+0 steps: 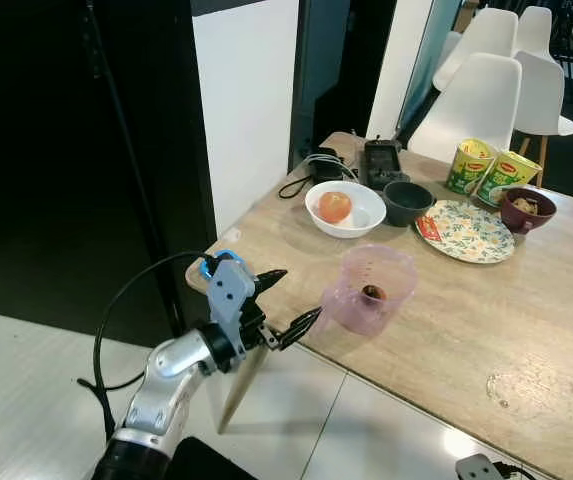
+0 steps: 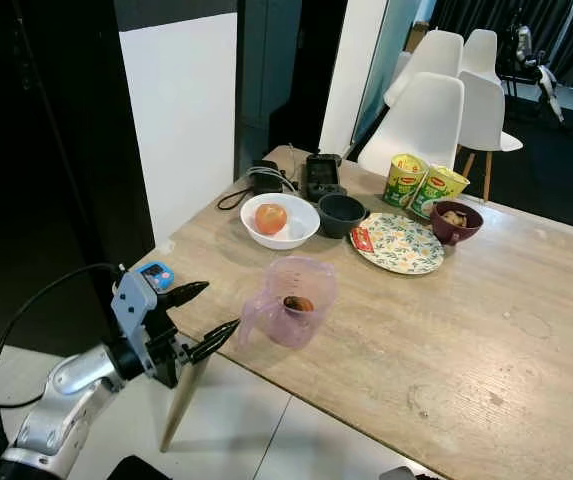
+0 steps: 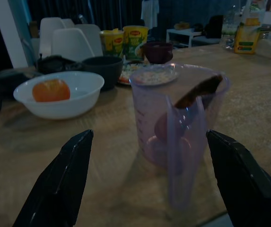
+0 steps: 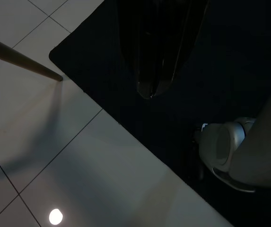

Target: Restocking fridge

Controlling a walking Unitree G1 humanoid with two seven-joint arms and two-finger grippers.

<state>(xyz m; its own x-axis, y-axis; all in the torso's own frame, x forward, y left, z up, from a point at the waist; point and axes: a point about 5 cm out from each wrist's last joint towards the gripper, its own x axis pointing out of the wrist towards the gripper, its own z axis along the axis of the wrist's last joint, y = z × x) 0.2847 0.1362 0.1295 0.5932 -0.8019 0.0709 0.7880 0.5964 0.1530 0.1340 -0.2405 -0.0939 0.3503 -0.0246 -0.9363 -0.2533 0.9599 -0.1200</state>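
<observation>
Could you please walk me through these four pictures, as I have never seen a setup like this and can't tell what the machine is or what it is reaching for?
This is a robot with two silver arms. The two wide pictures come from a stereo camera on its head and show the same scene. The other two come from cameras on its wrists.

On the wooden table stand a translucent pink measuring jug, a white bowl holding an orange fruit, a dark bowl, a patterned plate, a maroon bowl and two yellow-green noodle cups.

The left gripper has its black fingers open facing the jug's handle, holding nothing. The right gripper hangs idle over the floor.
</observation>
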